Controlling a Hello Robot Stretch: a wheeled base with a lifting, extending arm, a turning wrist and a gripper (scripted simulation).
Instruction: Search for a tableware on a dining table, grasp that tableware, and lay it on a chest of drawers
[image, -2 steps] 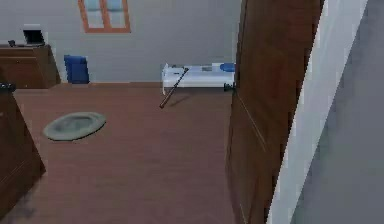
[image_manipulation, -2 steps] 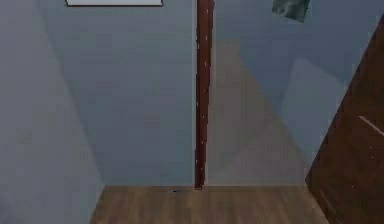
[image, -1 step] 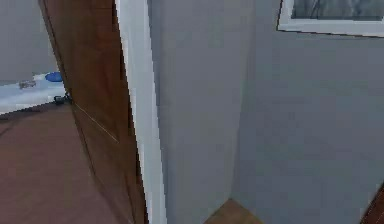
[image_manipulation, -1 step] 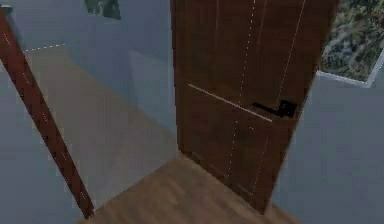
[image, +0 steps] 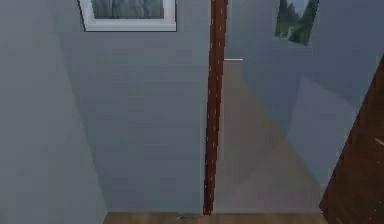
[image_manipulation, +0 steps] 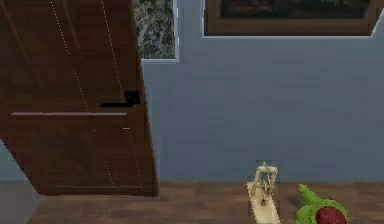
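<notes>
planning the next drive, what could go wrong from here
The dark brown upright edge and the wall stand straight ahead: driving on could hit them. The brown door looks near in the arm side view: a turn might clip it. The green and red thing at that view's bottom edge could get knocked.

Door (image_manipulation: 75, 90): cut by the arm side view's top and left edges, and it hides part of a framed picture (image_manipulation: 156, 28) from you. Green-and-red thing (image_manipulation: 322, 210) on the floor: cut by the bottom edge. Tan thing (image_manipulation: 265, 192) beside it: too small for you to name.
</notes>
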